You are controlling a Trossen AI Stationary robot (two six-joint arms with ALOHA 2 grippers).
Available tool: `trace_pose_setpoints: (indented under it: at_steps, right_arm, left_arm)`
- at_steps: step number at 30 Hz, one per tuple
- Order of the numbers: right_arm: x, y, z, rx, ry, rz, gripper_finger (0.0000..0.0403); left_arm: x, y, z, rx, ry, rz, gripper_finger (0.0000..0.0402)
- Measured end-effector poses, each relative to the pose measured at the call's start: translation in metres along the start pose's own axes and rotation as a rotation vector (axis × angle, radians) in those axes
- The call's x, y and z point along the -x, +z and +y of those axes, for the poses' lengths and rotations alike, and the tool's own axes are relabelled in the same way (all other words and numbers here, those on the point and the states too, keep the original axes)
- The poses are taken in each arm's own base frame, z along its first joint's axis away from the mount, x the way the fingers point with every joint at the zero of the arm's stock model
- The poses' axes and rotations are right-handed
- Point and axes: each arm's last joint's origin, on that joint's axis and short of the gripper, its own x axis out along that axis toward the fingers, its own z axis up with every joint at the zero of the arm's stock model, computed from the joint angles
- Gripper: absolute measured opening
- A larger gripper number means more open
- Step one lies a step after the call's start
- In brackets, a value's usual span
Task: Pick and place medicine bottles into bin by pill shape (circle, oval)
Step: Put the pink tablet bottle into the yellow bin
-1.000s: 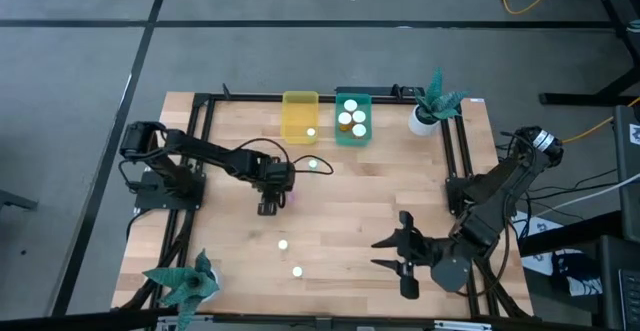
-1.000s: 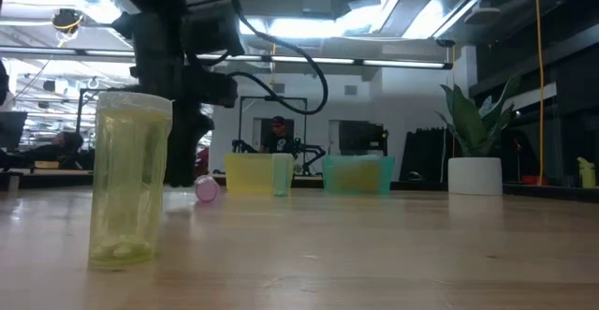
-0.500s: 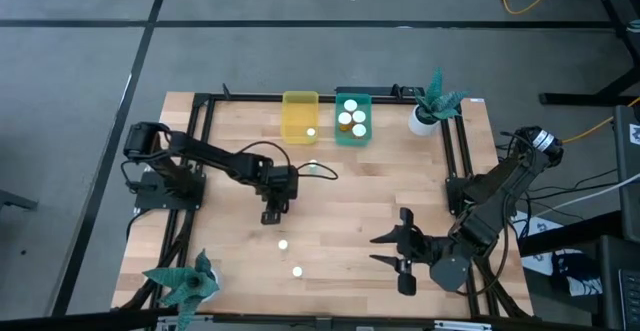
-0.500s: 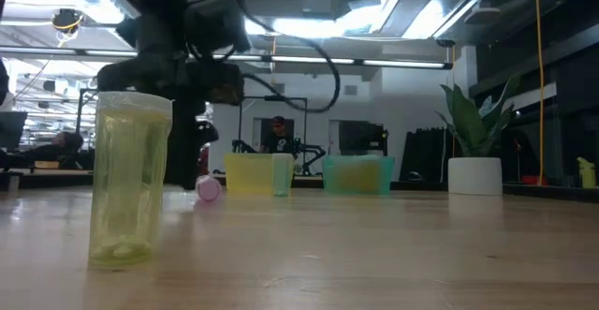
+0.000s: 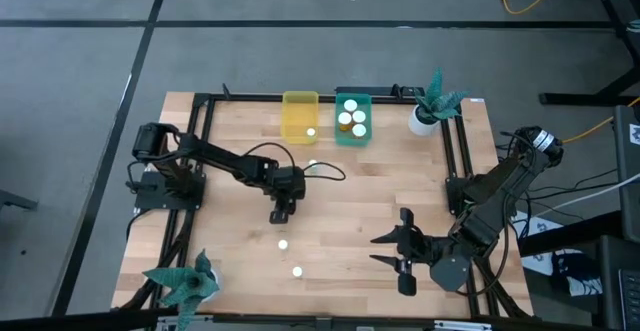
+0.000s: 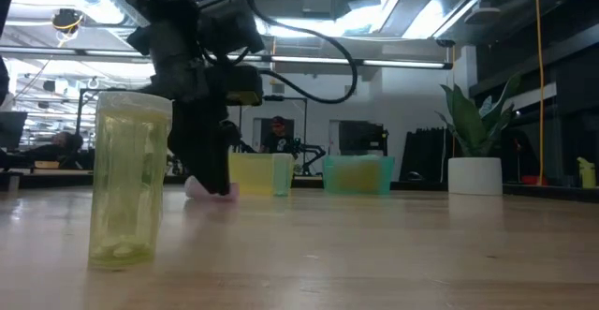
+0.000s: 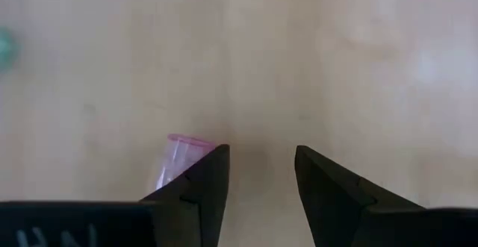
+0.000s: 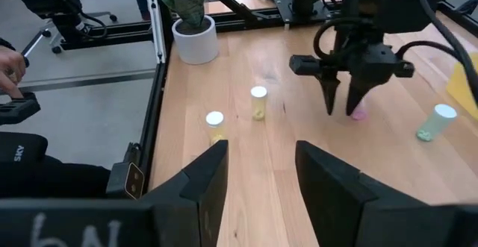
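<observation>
Left arm: reaches from the table's left edge toward the middle of the table.
Left gripper (image 5: pixel 281 215): points down over the wood, fingertips close to the surface; the jaws stand apart with a clear gap and nothing between them.
Pink bottle (image 7: pixel 176 161): lies on its side on the table, just outside one finger of the left gripper, not gripped; whether it touches that finger cannot be told.
Yellow-green bottles: one (image 5: pixel 283 243) stands upright just in front of the left gripper, another (image 5: pixel 296 270) stands nearer the front edge; both have white caps.
Yellow bin (image 5: pixel 299 117): at the back of the table, left of centre; one white-capped bottle (image 5: pixel 311 132) stands in its front part.
Lone bottle (image 5: pixel 312 165): stands on the table just in front of the yellow bin.
Teal bin (image 5: pixel 352 117): touching or just beside the yellow bin on its right; holds four white-capped bottles (image 5: pixel 351 117).
White plant pot (image 5: pixel 422 120): at the back right, beside the teal bin.
Right arm: parked at the table's front right corner.
Right gripper (image 5: pixel 404 249): held above the wood, jaws parted with a moderate gap, holding nothing.
</observation>
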Motion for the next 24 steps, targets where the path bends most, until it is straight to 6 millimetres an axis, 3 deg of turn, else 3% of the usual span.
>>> trace_pose_setpoints:
  at_steps: [8,15,24]
  right_arm:
    - [0.0,0.0,0.0,-0.002,0.0,0.0,0.0158]
    - [0.0,-0.001,0.0,0.003,-0.004,0.005,0.0158]
    - [0.0,-0.002,-0.001,0.012,-0.01,0.013,0.0158]
  left_arm:
    - [0.003,0.004,0.011,0.021,0.028,-0.026,0.0144]
    - [0.027,0.01,0.005,0.019,0.052,0.0,0.0144]
    - [0.05,-0.022,0.005,0.025,0.052,0.121,0.0144]
